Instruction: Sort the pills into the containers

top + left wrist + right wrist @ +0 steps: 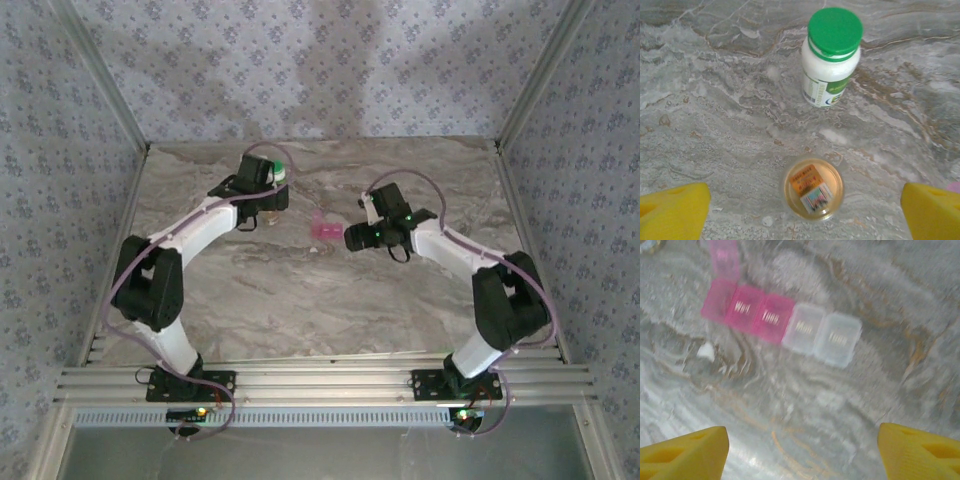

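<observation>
From the top view, the left tool (263, 205) is hanging over the tabletop (300, 300) at about 11 o'clock, just beside the white bottle (279, 173). The right tool (356, 238) is pointing toward 9 o'clock at the pink pill case (324, 227) lying near the middle.

In the left wrist view, the yellow fingertips (672, 210) are standing wide apart at 7 and 5 o'clock, gripping nothing. The amber vial (812, 189) is sitting closed between them at 6 o'clock, and the green-capped bottle is standing capped at 12 o'clock, apart from it. The vial looks light, so an off-centre close would likely be tipping it or shoving it toward the bottle.

In the right wrist view, its fingertips (682, 455) are likewise spread and holding nothing. The case is lying at 11 o'clock, pink cells left and clear cells right. A small white piece (706, 351), probably a pill, is resting just below the pink end. The picture is blurred. Being so small, that piece could be skittering away under a pad, or the case sliding if nudged.
</observation>
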Robot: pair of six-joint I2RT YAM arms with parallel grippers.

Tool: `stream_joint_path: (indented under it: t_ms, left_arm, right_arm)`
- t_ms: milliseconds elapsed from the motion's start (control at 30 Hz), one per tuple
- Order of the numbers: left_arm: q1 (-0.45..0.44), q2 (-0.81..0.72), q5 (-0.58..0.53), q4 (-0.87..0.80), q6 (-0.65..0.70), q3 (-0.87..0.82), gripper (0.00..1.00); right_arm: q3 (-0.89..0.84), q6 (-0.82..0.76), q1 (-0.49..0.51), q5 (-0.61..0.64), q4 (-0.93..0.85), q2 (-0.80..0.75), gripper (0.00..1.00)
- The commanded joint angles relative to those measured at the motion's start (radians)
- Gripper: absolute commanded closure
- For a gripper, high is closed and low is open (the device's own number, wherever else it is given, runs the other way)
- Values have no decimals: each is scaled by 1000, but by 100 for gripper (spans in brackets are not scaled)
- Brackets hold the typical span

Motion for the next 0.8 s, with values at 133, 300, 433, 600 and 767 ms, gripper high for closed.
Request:
stream_joint_path:
  t_ms: [133, 300, 433, 600, 767]
  left_arm:
    - [9, 110, -34, -43, -32, 96, 5]
    - [9, 171, -62, -88, -75, 138, 7]
    - [10, 197, -72, -97, -104, 149, 10]
    - [9, 224, -80, -113, -130, 158, 18]
    - [-1, 231, -97, -107, -126, 149, 29]
  right_arm:
    - [-104, 8, 22, 64, 97, -79, 17]
    - [-119, 11, 23, 73, 106, -88, 17]
    - [-132, 12, 22, 81, 115, -110, 17]
    - [-130, 14, 21, 90, 99, -118, 17]
    - [-138, 21, 22, 98, 103, -133, 17]
